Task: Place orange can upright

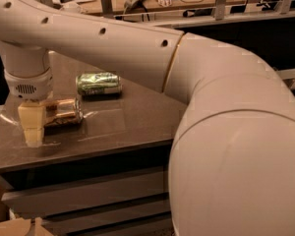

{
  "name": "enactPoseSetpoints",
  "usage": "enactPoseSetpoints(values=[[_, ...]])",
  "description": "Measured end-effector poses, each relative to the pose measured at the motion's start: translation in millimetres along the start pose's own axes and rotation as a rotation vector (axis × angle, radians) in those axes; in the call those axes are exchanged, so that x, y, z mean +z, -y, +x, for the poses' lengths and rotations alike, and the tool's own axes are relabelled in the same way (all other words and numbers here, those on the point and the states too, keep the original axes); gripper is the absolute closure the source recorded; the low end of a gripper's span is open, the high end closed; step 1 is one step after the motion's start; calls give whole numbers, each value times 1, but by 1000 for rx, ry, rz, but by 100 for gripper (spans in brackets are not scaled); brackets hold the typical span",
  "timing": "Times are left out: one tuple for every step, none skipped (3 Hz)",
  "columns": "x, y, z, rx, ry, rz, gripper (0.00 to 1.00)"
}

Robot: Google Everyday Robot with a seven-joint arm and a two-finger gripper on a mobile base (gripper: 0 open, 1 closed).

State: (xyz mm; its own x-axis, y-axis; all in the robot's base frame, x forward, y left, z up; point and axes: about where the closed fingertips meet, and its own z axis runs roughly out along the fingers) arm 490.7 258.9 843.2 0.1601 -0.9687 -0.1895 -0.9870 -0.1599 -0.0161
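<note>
We are seeing one pincer (33,137) hanging down over one end of the one orange can (64,113), which is lying sideways on the table (137,122). We cannot tell its grip. One green can (99,83) is lying just behind the orange can.

The orange can (65,113) lies on its side at the left of the table (132,122). The gripper (33,137) hangs at the can's left end, nearer the front edge and low over the tabletop. The other can (99,83) lies on its side farther back and right, apart from the first.
</note>
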Motion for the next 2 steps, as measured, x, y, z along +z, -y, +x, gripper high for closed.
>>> enactPoseSetpoints(values=[[5,10,18,2,20,-19,50],[-3,15,26,-3,30,-7,72]])
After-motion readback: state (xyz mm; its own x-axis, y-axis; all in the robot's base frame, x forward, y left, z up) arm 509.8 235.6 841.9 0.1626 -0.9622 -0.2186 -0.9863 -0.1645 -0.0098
